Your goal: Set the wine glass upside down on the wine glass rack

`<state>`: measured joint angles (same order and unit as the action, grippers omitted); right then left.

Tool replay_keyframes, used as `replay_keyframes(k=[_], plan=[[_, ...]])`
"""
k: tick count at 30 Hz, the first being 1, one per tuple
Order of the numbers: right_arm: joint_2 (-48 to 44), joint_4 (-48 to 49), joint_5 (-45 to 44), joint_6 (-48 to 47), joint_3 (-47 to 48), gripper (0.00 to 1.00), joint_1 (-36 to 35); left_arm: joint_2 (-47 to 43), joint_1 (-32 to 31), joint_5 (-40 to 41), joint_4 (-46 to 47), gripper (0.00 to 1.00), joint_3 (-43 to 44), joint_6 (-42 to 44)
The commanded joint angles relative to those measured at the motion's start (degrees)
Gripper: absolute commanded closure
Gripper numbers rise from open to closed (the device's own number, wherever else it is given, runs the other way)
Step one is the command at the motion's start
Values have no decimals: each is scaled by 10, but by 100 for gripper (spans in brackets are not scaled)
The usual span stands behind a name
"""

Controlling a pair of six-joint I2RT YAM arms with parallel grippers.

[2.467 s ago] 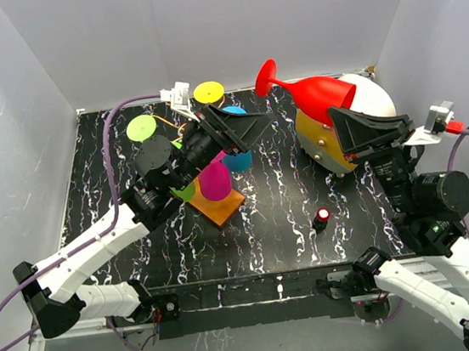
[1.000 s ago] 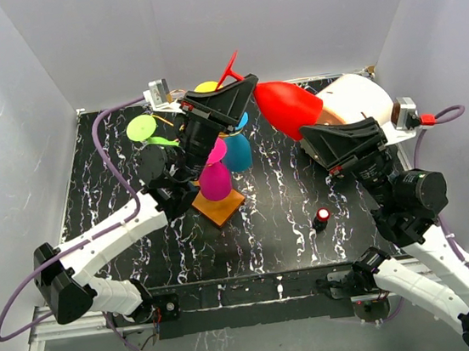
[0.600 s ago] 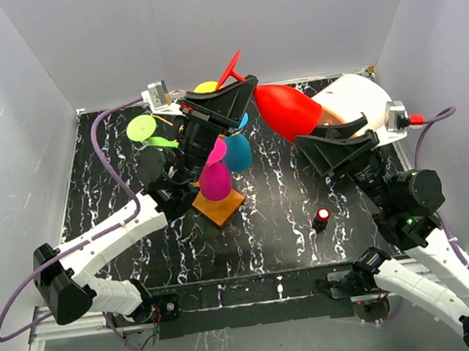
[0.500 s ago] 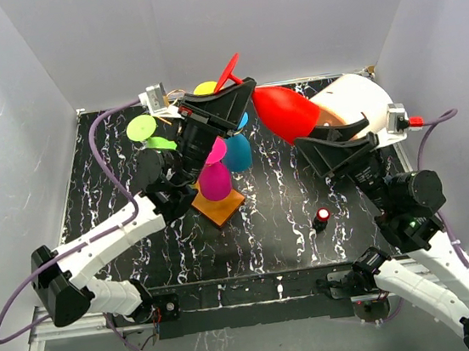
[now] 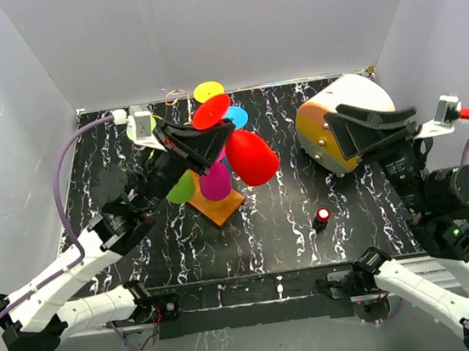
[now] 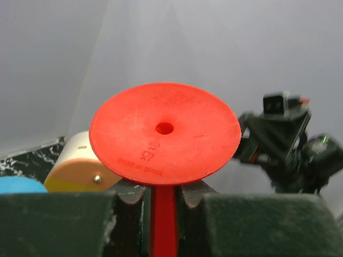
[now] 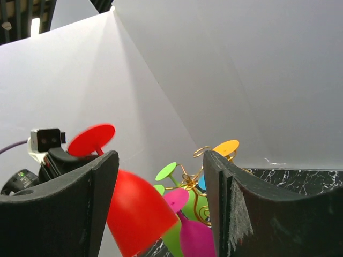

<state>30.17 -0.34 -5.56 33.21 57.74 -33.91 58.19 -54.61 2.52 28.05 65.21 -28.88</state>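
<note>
The red wine glass (image 5: 251,158) is foot-up and tilted above the wine glass rack (image 5: 228,205), its bowl just beside a magenta glass (image 5: 215,181) hanging there. The left end effector (image 5: 211,137) is clenched on its stem, right under the foot. Well to the right of the rack, the right end effector (image 5: 345,132) stands released, jaws wide, in front of a white and orange dome (image 5: 352,91).

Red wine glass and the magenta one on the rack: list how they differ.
Colour: the red wine glass is bright red, while the magenta glass is pink-purple.
Support: the red wine glass is gripped by its stem in the left claw, while the magenta glass hangs on the wine glass rack, with no claw on it.
Shared: both are stemmed glasses, turned foot up and bowl down.
</note>
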Motion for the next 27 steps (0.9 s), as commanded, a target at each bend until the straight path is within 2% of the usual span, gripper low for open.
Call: replay_keyframes(k=[1, 6, 11, 16, 25, 27], plan=[[70, -79, 36, -5, 99, 38, -1, -24, -3, -114, -114, 100, -17, 103], [119, -92, 118, 32, 143, 38, -1, -43, -3, -200, -148, 100, -37, 158], [158, -97, 213, 90, 150, 38, -1, -58, -3, -247, -181, 100, -47, 231], [183, -102, 302, 148, 130, 43, -1, -62, -3, -246, -209, 100, -46, 288], [194, -98, 361, 208, 106, 48, -1, -55, -3, -252, -206, 100, -43, 319], [202, -123, 361, 210, 114, 49, -1, -52, -3, -254, -204, 100, -41, 323]])
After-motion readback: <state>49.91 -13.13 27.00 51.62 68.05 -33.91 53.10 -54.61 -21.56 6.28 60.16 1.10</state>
